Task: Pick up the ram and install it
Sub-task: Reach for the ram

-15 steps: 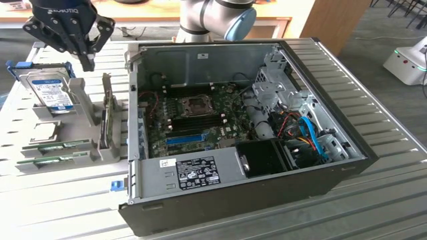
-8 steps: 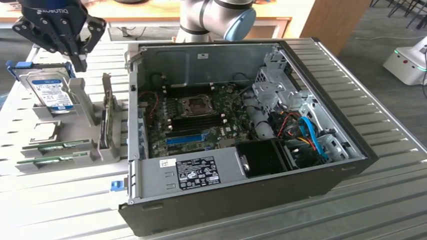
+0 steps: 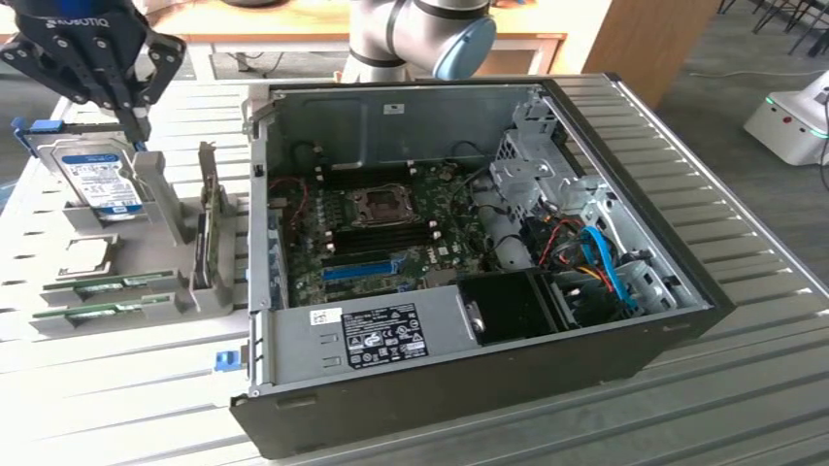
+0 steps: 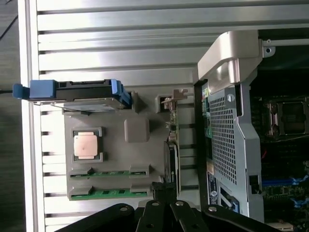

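Observation:
Two green ram sticks (image 3: 111,283) (image 3: 97,313) lie edge-up in slots at the near end of a grey holder (image 3: 169,209) on the exterior view's left. In the wrist view they are the ram sticks (image 4: 108,173) (image 4: 108,193) beside the holder's edge. My gripper (image 3: 134,124) hangs high above the holder, near the upright card. Its fingers are shut with nothing between them, well apart from the ram. The black gripper (image 4: 164,189) in the wrist view points down over the upright card.
The holder also carries a CPU (image 3: 84,254) (image 4: 87,146) and an upright expansion card (image 3: 208,223). An open computer case (image 3: 647,194) lies to the exterior view's right, its motherboard (image 3: 388,233) exposed with a blue slot strip (image 3: 356,269). The table is ribbed metal.

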Controlling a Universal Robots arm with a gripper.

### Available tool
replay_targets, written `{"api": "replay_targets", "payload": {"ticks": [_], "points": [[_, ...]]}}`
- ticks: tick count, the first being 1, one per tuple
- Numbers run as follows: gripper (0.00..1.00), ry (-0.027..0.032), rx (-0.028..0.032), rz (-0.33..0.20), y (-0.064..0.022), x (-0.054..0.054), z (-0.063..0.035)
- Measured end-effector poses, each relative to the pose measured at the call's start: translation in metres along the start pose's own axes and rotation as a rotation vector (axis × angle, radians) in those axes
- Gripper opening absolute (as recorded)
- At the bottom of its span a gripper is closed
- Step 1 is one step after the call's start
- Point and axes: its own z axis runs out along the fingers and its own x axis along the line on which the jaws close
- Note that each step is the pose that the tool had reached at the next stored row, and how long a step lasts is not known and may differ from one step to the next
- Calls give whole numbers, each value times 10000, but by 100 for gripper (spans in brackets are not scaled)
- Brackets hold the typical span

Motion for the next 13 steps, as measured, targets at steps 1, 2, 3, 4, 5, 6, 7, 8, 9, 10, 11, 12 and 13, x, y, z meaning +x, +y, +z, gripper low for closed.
{"api": "replay_targets", "payload": {"ticks": [1, 2, 3, 4, 5, 6, 7, 8, 9, 10, 11, 12, 13], "points": [[10, 3, 0, 0, -2, 20, 1], [10, 4, 0, 0, -3, 40, 2], [10, 8, 1, 0, -5, 60, 2], [10, 11, 1, 0, -6, 80, 3], [10, 13, 1, 0, -8, 100, 4], [10, 16, 1, 1, -9, 119, 5], [10, 19, 1, 2, -11, 139, 6], [10, 22, 1, 1, -12, 160, 7], [10, 26, 2, 2, -14, 179, 7], [10, 29, 2, 2, -15, 198, 8], [10, 32, 3, 3, -17, 218, 9], [10, 34, 2, 1, -18, 237, 10], [10, 37, 3, 1, -20, 257, 11]]}}
